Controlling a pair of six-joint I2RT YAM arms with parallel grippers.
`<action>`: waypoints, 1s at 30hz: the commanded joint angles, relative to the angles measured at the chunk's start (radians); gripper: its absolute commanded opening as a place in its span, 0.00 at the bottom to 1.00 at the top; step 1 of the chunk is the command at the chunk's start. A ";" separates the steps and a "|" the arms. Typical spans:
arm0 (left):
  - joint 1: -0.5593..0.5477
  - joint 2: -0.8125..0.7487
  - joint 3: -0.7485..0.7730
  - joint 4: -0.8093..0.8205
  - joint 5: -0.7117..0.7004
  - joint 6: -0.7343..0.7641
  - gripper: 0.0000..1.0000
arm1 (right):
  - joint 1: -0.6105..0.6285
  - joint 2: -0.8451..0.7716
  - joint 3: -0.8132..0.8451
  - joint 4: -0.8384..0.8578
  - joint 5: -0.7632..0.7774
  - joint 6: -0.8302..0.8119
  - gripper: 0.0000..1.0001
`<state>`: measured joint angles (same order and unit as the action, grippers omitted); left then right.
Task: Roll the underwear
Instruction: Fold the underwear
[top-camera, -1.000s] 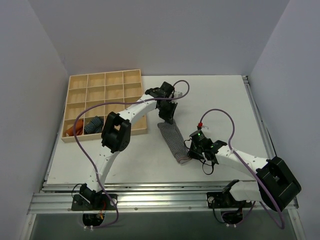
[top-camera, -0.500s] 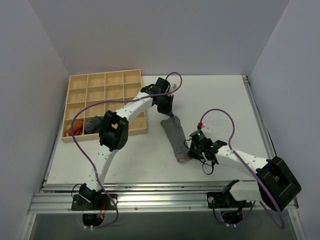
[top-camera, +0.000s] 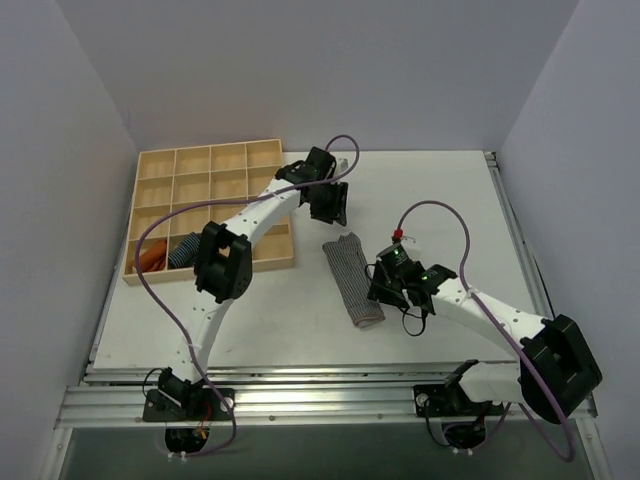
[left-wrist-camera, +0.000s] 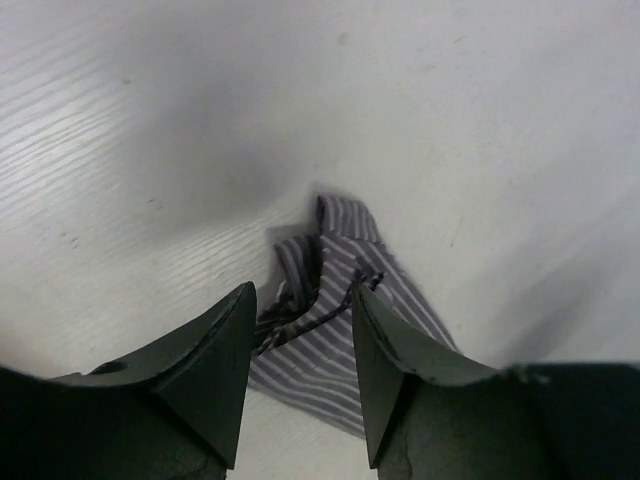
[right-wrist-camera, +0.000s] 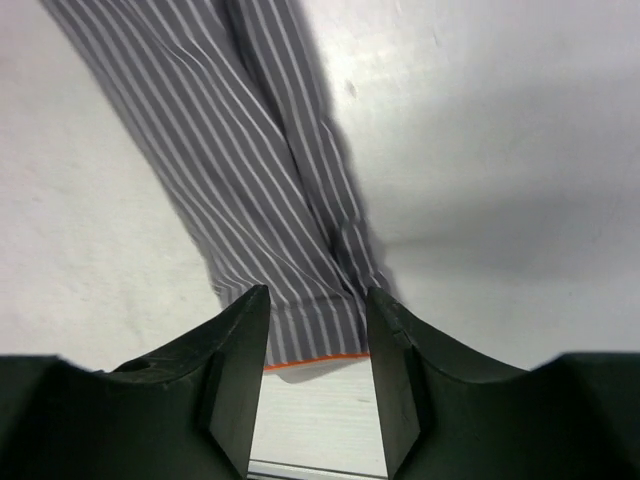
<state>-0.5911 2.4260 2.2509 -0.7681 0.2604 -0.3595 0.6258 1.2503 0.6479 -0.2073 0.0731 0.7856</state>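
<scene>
My right hand (top-camera: 388, 286) is nearest, just to the right of the underwear (top-camera: 352, 280), beside its near half. In the right wrist view the fingers (right-wrist-camera: 240, 340) stand moderately apart and hold nothing; the striped cloth (right-wrist-camera: 250, 180) lies below them, its near short end showing a thin orange edge.

The underwear is on the table (top-camera: 440, 200), folded into a long narrow strip that runs from near right to far left, roughly midway between my two hands. No turn of a roll shows at either end, so I judge the folding done and the rolling not yet begun.

My left hand (top-camera: 329, 207) hangs beyond the far end, also part open and empty; its camera shows that end of the cloth (left-wrist-camera: 340, 320) rumpled and lifted a little.

Next, I think, one hand should pinch a short end and tuck it over, while the other pins the strip flat.

Far left, the wooden tray (top-camera: 208, 148) holds a blue striped roll (top-camera: 186, 249) and an orange cloth (top-camera: 152, 257).
</scene>
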 joint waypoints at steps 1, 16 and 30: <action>0.037 -0.154 -0.026 -0.042 -0.128 -0.024 0.53 | -0.023 -0.006 0.101 -0.070 0.030 -0.049 0.40; 0.042 -0.630 -0.689 0.105 -0.176 -0.139 0.53 | -0.276 0.489 0.386 0.095 -0.509 -0.405 0.50; 0.020 -0.726 -0.834 0.113 -0.181 -0.114 0.53 | -0.340 0.528 0.348 0.042 -0.467 -0.436 0.13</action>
<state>-0.5724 1.7466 1.3998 -0.6968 0.0685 -0.4862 0.3103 1.7763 1.0122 -0.1188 -0.4145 0.3618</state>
